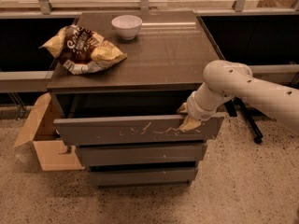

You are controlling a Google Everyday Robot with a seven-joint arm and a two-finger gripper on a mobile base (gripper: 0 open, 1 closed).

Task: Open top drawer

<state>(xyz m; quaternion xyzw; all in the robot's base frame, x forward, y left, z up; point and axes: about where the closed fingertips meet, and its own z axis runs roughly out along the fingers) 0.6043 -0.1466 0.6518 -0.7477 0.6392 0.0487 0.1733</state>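
Note:
The top drawer (121,130) is a wide dark grey-brown front with pale scratch marks, and it stands pulled out from the cabinet, with a dark gap showing behind its top edge. My gripper (188,119) is at the drawer's right end, its pale fingertips (189,123) hooked over the top edge of the front panel. The white arm (243,90) reaches in from the right.
Two shorter drawer fronts (140,154) sit closed below. On the cabinet top (163,55) lie a crumpled chip bag (81,48) and a white bowl (126,26). An open cardboard box (39,134) stands on the floor at the left. A chair base (250,122) is behind the arm.

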